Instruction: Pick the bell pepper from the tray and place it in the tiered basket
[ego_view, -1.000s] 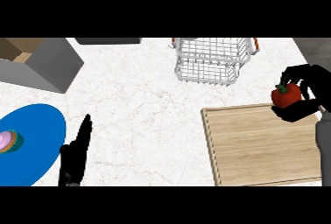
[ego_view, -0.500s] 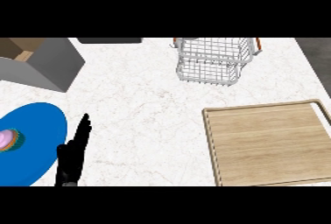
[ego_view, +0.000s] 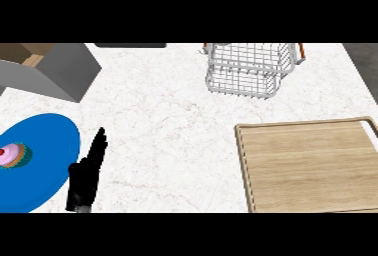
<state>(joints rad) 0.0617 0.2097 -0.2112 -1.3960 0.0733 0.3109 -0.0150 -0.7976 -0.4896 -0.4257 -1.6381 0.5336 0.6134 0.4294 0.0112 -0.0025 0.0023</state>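
Wooden tray (ego_view: 310, 165) bare; left hand (ego_view: 85, 177) fingers straight, close together.

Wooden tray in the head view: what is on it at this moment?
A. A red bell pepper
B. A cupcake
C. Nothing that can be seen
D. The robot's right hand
C. The wooden tray shows only bare wood; no bell pepper or right hand appears anywhere in view, and the cupcake sits on the blue plate at the left, beside the left hand.
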